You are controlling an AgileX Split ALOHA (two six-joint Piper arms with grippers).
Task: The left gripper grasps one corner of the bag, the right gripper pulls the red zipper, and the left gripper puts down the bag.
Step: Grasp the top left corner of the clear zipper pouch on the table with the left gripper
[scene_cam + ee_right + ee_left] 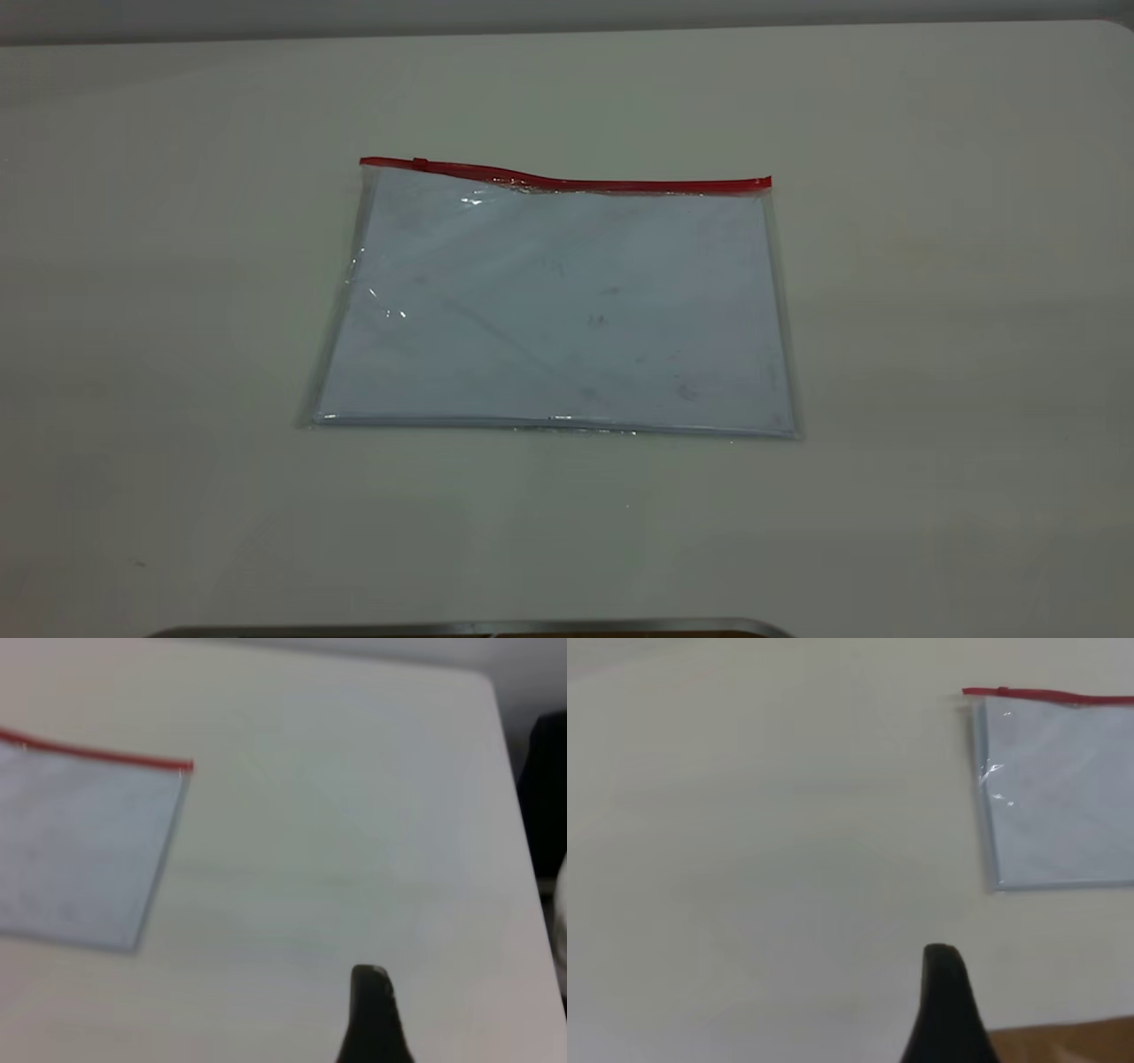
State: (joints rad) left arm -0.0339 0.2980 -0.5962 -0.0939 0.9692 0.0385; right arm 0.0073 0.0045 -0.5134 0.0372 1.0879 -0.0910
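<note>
So, bag [556, 306]: I count one, lying flat mid-bench, nearer the far edge, paper inside
Red zipper [567, 180]: one strip along the bag's far long edge; one slider tab [419, 163] near its left end
Left gripper [946, 1010]: one finger tip visible, high over bare bench, well apart from the bag; open or closed, I cannot tell
Right gripper [372, 1017]: same, off the bag's right side; I cannot tell either
Risk: I judge the flat corner [365, 165] hard to pinch; jaws may skid or shove the bag
Risk: weak hold, bag drags with the zipper pull
</note>
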